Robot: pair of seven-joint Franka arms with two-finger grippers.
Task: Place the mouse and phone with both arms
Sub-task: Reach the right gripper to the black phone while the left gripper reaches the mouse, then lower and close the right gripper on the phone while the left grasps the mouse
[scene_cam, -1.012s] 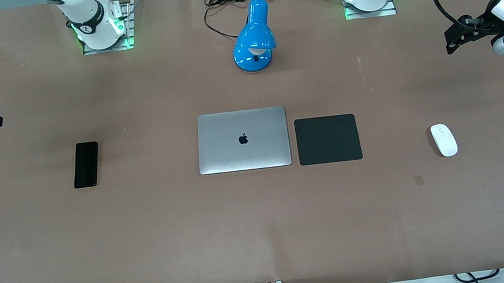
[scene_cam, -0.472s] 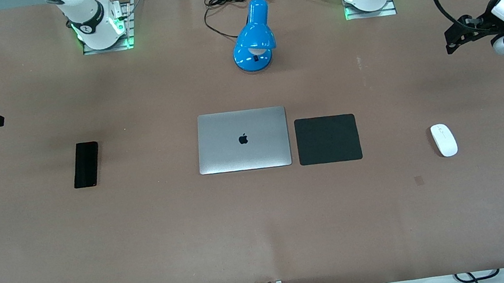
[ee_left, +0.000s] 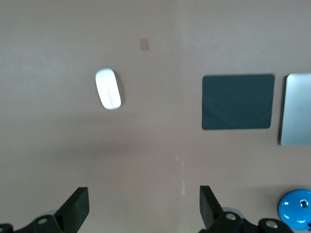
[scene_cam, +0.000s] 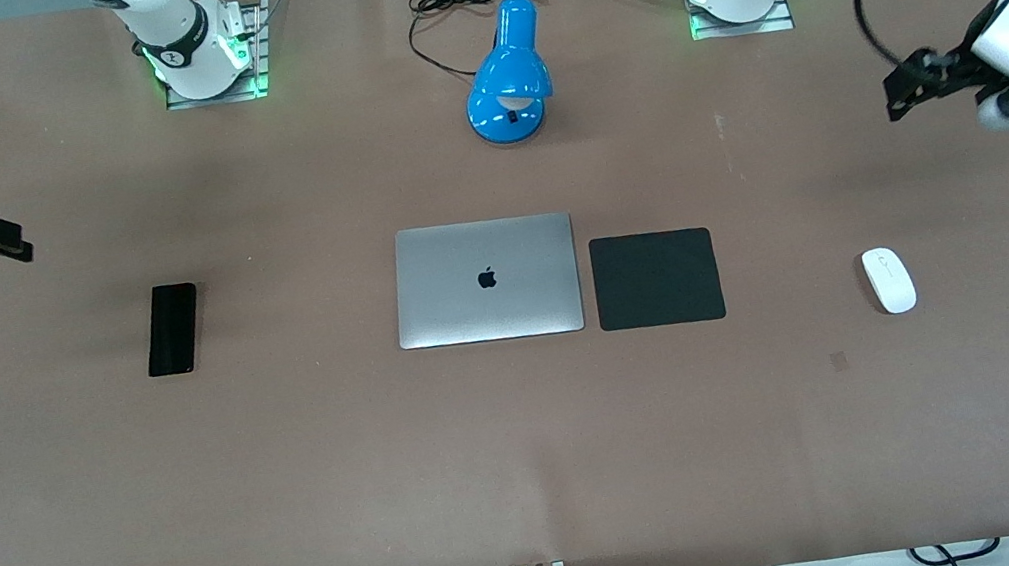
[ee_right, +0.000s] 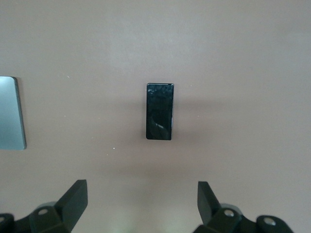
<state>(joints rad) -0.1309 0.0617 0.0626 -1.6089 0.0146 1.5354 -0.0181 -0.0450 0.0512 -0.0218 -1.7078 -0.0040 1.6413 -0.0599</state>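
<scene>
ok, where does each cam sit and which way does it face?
Front: high across the table, facing both bases; shows left gripper, right gripper, phone, mouse.
Left wrist: looks down past its open fingers at the mouse.
Right wrist: looks down past its open fingers at the phone.
Both wrist views catch the laptop.

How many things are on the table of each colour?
Black: 2, the phone and the square pad
White: 1, the mouse
Silver: 1, the laptop
Blue: 1, the lamp
Total: 5
</scene>
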